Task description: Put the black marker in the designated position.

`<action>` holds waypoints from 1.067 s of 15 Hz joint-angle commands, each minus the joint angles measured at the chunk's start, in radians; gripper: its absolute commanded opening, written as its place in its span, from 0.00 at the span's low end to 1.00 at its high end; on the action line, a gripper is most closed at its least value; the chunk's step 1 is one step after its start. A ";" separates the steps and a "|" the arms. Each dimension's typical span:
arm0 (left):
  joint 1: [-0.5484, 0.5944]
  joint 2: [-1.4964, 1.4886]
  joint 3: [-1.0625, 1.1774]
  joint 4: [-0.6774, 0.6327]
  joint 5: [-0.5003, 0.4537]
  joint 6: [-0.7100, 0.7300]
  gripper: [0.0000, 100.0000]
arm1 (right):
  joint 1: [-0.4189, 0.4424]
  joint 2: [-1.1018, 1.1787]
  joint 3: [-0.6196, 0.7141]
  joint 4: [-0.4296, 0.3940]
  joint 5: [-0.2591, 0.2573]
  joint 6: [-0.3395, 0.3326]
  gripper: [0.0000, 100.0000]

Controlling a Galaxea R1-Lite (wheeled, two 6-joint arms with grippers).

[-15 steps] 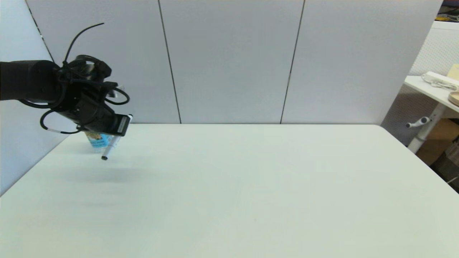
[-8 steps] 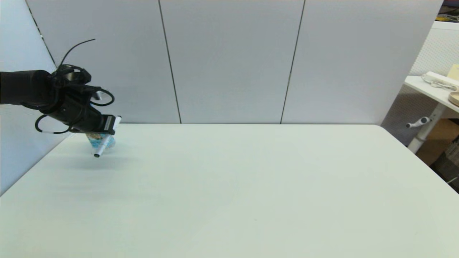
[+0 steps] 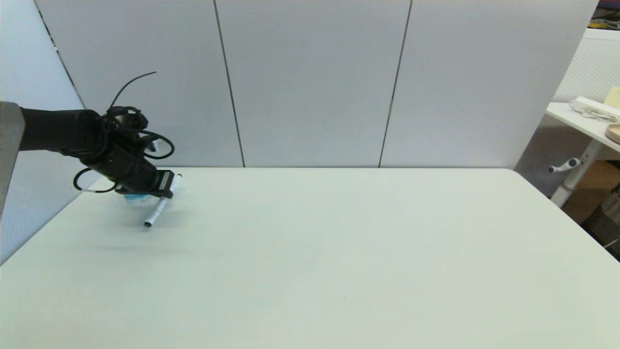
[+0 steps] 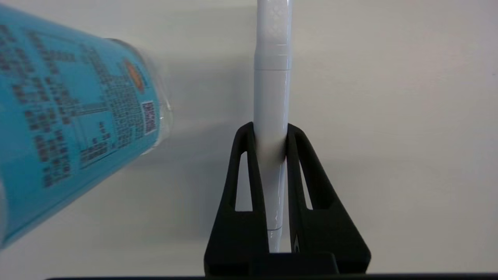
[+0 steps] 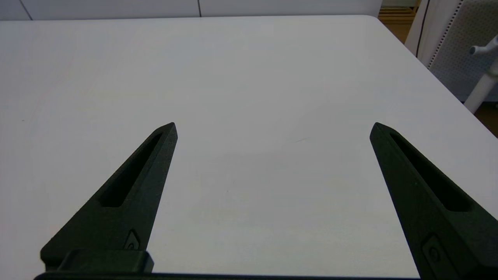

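Observation:
The black marker (image 3: 158, 208), a slim white stick with dark tips, hangs tilted just above the far left of the white table (image 3: 339, 252). My left gripper (image 3: 166, 185) is shut on its barrel. In the left wrist view the marker (image 4: 271, 93) runs between the two black fingers (image 4: 243, 163), with the left gripper (image 4: 271, 130) pinching it at mid-length. The blue-labelled bottle (image 4: 74, 116) stands close beside it; in the head view the bottle (image 3: 135, 197) is mostly hidden behind the gripper. My right gripper (image 5: 272, 126) is open over bare table, out of the head view.
Grey wall panels (image 3: 310, 82) close off the table's far edge. A second white table (image 3: 583, 121) with a cable and a bowl stands off to the right. The table's right edge shows in the right wrist view.
The left arm dipped left and back, then came right and lower, carrying the marker. The marker's low tip now sits nearer the tabletop.

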 commanded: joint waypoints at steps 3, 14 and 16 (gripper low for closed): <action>-0.015 0.007 -0.002 0.003 0.005 0.004 0.00 | 0.001 0.000 0.000 -0.001 0.001 0.000 1.00; -0.026 0.013 -0.013 -0.003 0.008 0.004 1.00 | 0.001 0.002 0.000 -0.001 0.001 0.000 1.00; -0.041 -0.045 -0.023 0.003 0.009 0.002 1.00 | 0.001 0.000 0.000 -0.001 0.001 0.000 1.00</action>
